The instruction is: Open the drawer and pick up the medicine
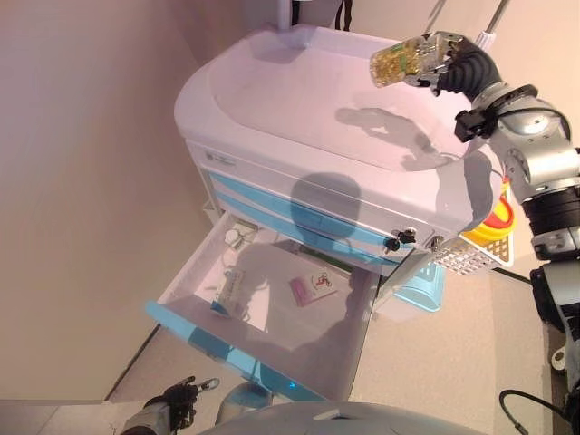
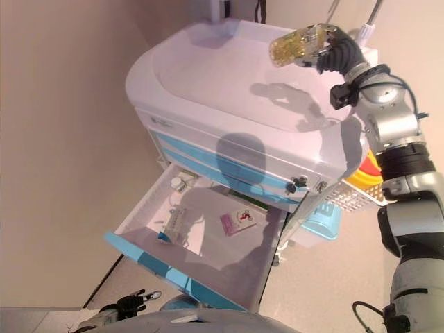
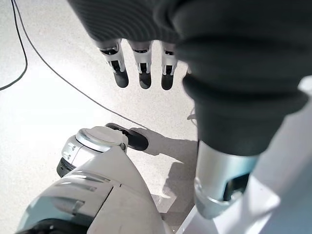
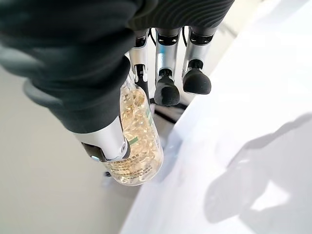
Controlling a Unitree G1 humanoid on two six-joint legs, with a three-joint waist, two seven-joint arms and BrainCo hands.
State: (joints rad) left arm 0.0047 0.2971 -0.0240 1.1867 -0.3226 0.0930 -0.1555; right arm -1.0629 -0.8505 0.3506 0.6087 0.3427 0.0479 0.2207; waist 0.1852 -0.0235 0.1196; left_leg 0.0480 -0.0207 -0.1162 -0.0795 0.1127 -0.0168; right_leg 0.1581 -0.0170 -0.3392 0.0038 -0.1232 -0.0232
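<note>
A clear medicine bottle (image 1: 399, 62) full of yellow capsules is in my right hand (image 1: 453, 63), held tilted above the far right of the white cart top (image 1: 299, 100). The right wrist view shows my thumb and fingers curled round the bottle (image 4: 136, 146). The cart's lowest blue-fronted drawer (image 1: 208, 344) stands pulled out. Inside it lie a pink packet (image 1: 313, 288) and a small box (image 1: 234, 290). My left hand (image 1: 177, 399) hangs low beside the drawer front, its fingers (image 3: 141, 68) relaxed over the floor, holding nothing.
Two closed blue drawers (image 1: 272, 204) sit above the open one. A white mesh basket (image 1: 467, 261) with a yellow item (image 1: 494, 231) hangs on the cart's right side, above a light blue bin (image 1: 421, 290). A wall runs along the left. A cable (image 3: 48, 63) lies on the floor.
</note>
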